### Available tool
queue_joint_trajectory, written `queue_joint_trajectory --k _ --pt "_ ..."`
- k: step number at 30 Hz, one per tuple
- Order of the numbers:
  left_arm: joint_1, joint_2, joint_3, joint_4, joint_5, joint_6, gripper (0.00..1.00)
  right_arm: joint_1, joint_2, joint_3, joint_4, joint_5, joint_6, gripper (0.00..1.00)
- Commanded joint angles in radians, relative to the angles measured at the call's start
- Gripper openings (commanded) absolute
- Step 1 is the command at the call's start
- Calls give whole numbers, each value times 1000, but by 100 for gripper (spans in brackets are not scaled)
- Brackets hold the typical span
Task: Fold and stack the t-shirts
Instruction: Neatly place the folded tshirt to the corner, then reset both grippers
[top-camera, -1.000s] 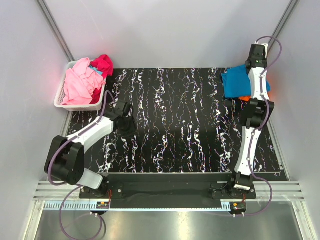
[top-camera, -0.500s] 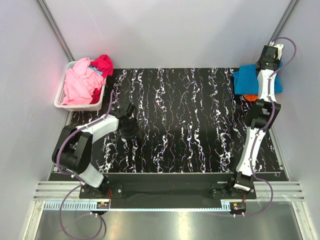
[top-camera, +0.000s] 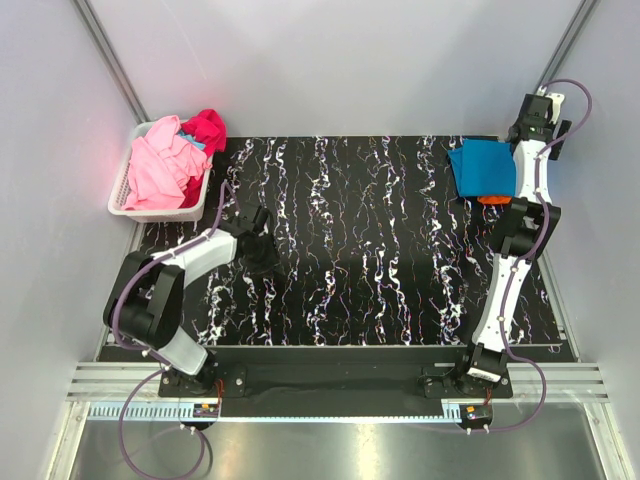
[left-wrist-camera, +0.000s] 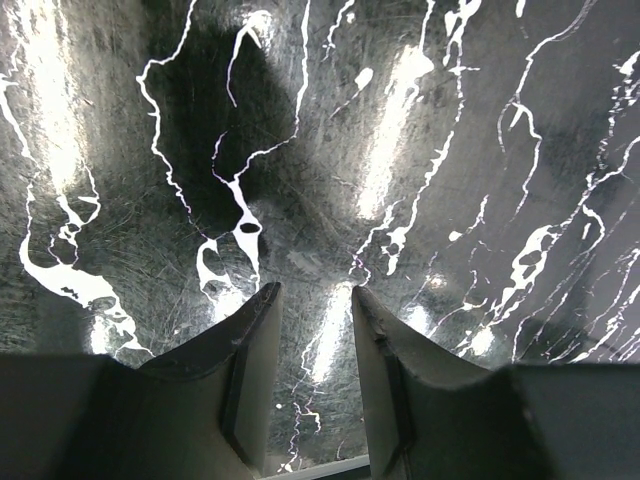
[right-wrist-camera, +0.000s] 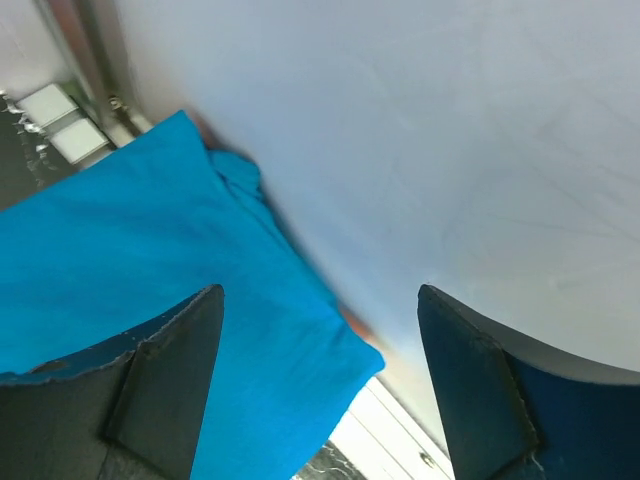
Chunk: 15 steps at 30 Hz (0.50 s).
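Note:
A folded turquoise t-shirt (top-camera: 482, 167) lies at the table's far right corner on top of an orange t-shirt (top-camera: 490, 199), of which only a sliver shows. My right gripper (top-camera: 541, 106) hangs just beyond that pile by the right wall, open and holding nothing. In the right wrist view its fingers (right-wrist-camera: 320, 292) stand wide apart above the turquoise shirt (right-wrist-camera: 150, 250). A light pink t-shirt (top-camera: 160, 165) and a magenta t-shirt (top-camera: 207, 128) are heaped in the basket. My left gripper (top-camera: 262, 255) hovers low over bare table at the left, its fingers (left-wrist-camera: 315, 290) partly apart and empty.
The white slatted basket (top-camera: 125, 195) stands at the far left corner, on the black marbled mat (top-camera: 360, 250). Grey walls close in on both sides and the back. A metal rail runs along the near edge by the arm bases.
The right gripper carried the turquoise shirt toward the right wall, then opened and let it go. The shirt now lies flat, slightly further left. The left arm pulled in a little.

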Motion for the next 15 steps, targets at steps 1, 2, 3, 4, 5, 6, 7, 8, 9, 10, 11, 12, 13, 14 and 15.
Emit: queue_joint_trajectory --k 1,2,3,4,5,6,7,8,9,10,11,12,13,14,15 --pt "3 -57 -2 35 19 4 39 6 -65 41 -20 -57 44 85" --pt "3 -62 -4 38 16 2 39 14 -80 41 -36 -74 49 85" --pt "3 -68 -5 37 19 0 39 20 -91 33 -41 -80 63 85" --pt "3 -71 -7 38 20 -1 39 26 -104 24 -47 -89 72 85" --pt "3 -74 -8 38 22 -4 39 44 -138 9 -52 -116 86 86" --pt "0 -88 -10 43 19 -6 39 53 -157 -22 -72 -140 133 87" --pt "-3 -97 -13 44 14 -6 39 66 -180 -43 -79 -201 156 89" --pt "-3 -109 -13 46 -2 2 39 76 -227 -62 -89 -248 178 94" --pt "-9 -124 -15 47 -16 7 44 104 -253 -102 -102 -291 214 99" --pt "-13 -169 -22 53 -32 16 50 119 -282 -126 -106 -348 235 100" --pt "-23 -193 -25 61 -68 34 62 138 -340 -154 -103 -371 245 100" --pt "-28 -219 -27 63 -96 43 81 188 -370 -213 -101 -385 256 100" --pt "-32 -262 -31 63 -120 49 87 216 -397 -246 -98 -393 258 100" --pt "-34 -281 -31 63 -133 69 93 248 -449 -278 -92 -397 258 100" --pt "-36 -296 -30 61 -159 80 99 306 -474 -345 -90 -399 259 100"
